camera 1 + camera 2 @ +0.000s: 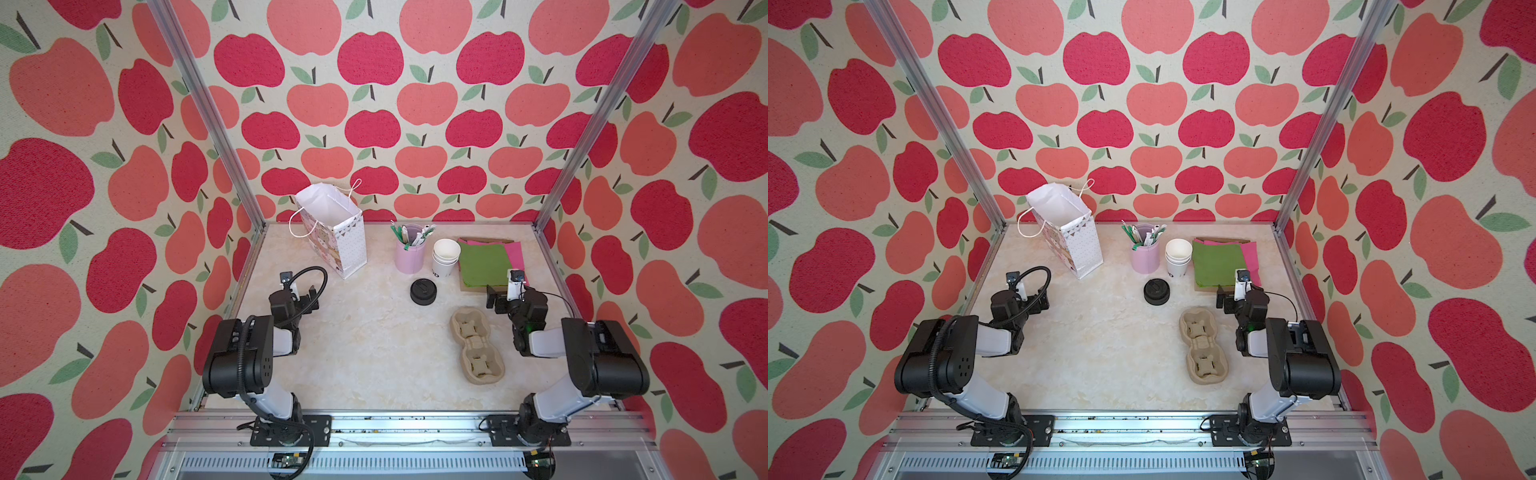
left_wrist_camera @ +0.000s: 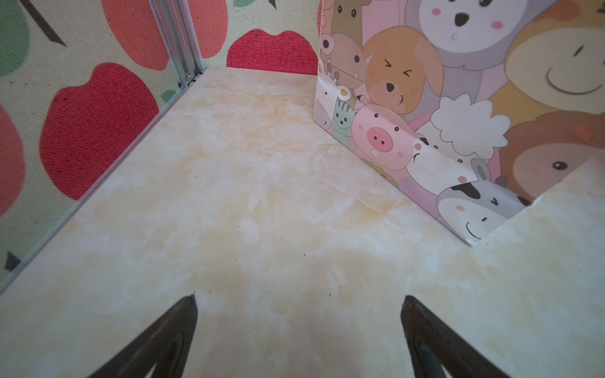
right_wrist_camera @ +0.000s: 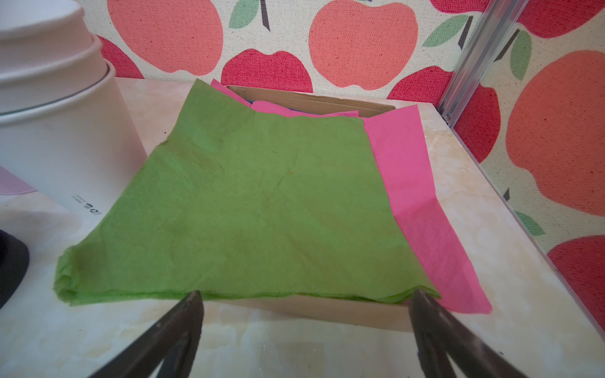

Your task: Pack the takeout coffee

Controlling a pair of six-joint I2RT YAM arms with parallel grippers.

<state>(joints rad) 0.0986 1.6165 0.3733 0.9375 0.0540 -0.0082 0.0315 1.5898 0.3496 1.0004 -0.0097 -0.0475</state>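
The white cups (image 1: pixel 446 257) stand stacked and open, far on the worktop (image 1: pixel 374 353). The black lid (image 1: pixel 423 291) sits just beside them, nearer. The pulp carrier (image 1: pixel 473 345) holds no cup. The left end effector (image 2: pixel 299 297) and right end effector (image 3: pixel 306 291) are wide, holding nothing. Packing looks not begun.

One gift bag (image 1: pixel 332 232), one pink stirrer holder (image 1: pixel 410 259), three stacked white paper cups (image 1: pixel 446 257), one black lid (image 1: pixel 423 291), one two-slot pulp carrier (image 1: pixel 473 345), two robot arms (image 1: pixel 241 357).

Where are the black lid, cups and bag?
black lid (image 1: pixel 423 289): in a top view, top face.
white cups (image 1: pixel 443 268): in a top view, side wall.
paper bag (image 1: pixel 353 245): in a top view, dotted side.
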